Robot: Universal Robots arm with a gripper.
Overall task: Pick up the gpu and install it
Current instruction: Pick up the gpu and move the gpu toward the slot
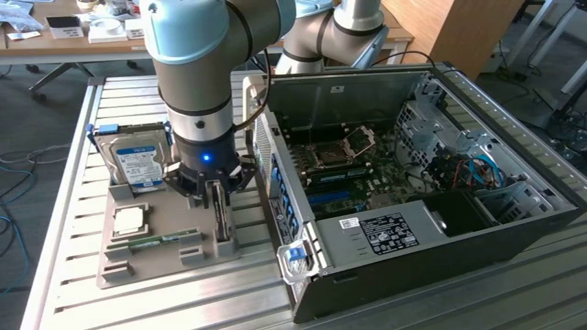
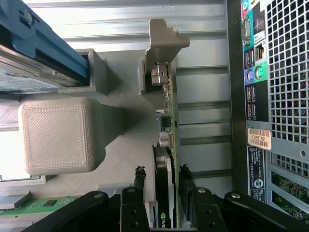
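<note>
Alignment check.

Exterior view: the slim black gpu card (image 1: 221, 221) stands on edge in a slot of the grey printed plastic fixture tray (image 1: 156, 268). The tray sits on the slatted metal tabletop (image 1: 64, 206), just beside the open black computer case (image 1: 440, 227). I have the arm's jaws directly over the card, down at its upper edge. The card's long axis runs roughly parallel to the case's perforated rear wall. The boxy silver hard drive with blue-white label (image 1: 137, 163) stands in its own slot on the exterior view's left of the jaws, apart from them. The narrow green memory stick (image 1: 158, 242) stands on edge in holders on the tray, also apart.

Wrist view: the gpu card (image 2: 166, 121) is edge-on and runs straight away from the camera, in line with the jaw gap. One black finger (image 2: 138, 193) sits on each face of the card, so any closing would be across its thickness. I can see a sliver of gap on each side, so I read the jaws as partly open and straddling the card, with nothing gripped. A grey printed post (image 2: 161, 41) holds the card's far end. The case's port panel (image 2: 253, 72) runs alongside, near but not touching.
</note>
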